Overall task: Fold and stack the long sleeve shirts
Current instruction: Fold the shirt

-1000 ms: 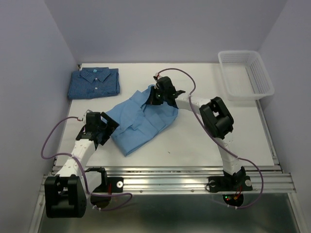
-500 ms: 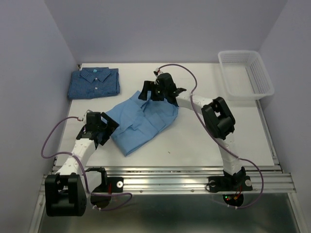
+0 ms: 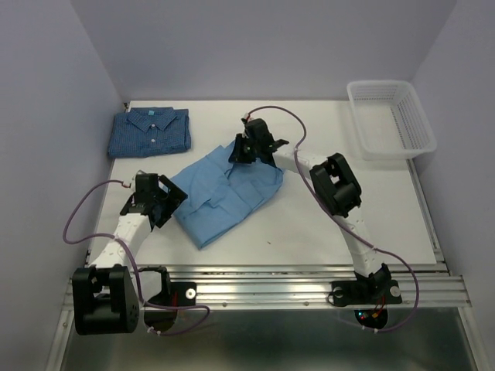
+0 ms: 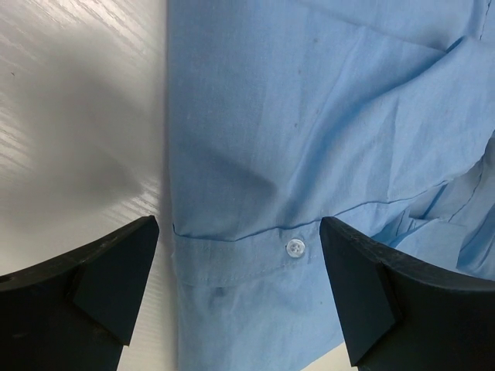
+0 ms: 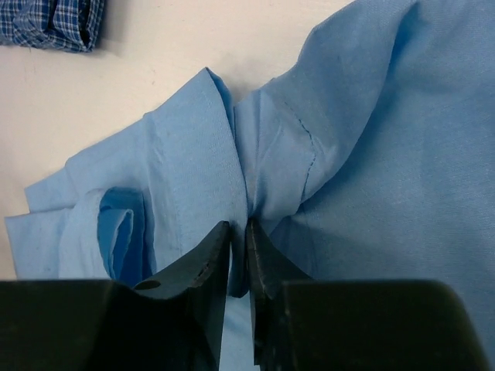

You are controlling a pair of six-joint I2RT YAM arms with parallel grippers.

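Observation:
The light sky-blue shirt [image 3: 224,189] lies rumpled in the middle of the table [image 3: 309,224]. My right gripper [image 3: 241,151] is at the shirt's far edge, shut on a pinched fold of its cloth [image 5: 255,178], with the fabric squeezed between both fingers [image 5: 203,267]. My left gripper [image 3: 168,202] is at the shirt's left edge, open, its fingers [image 4: 104,274] straddling a buttoned cuff [image 4: 247,251] without touching it. The darker checked shirt [image 3: 150,131] lies folded at the far left corner, and its edge [image 5: 54,23] shows in the right wrist view.
A white mesh basket [image 3: 390,120] stands at the far right corner. Purple walls close in the left, back and right sides. A metal rail [image 3: 271,282] runs along the near edge by the arm bases.
The right gripper opened over the shirt's far edge, then closed on a fold of it. The left arm shifted slightly toward the shirt's left edge.

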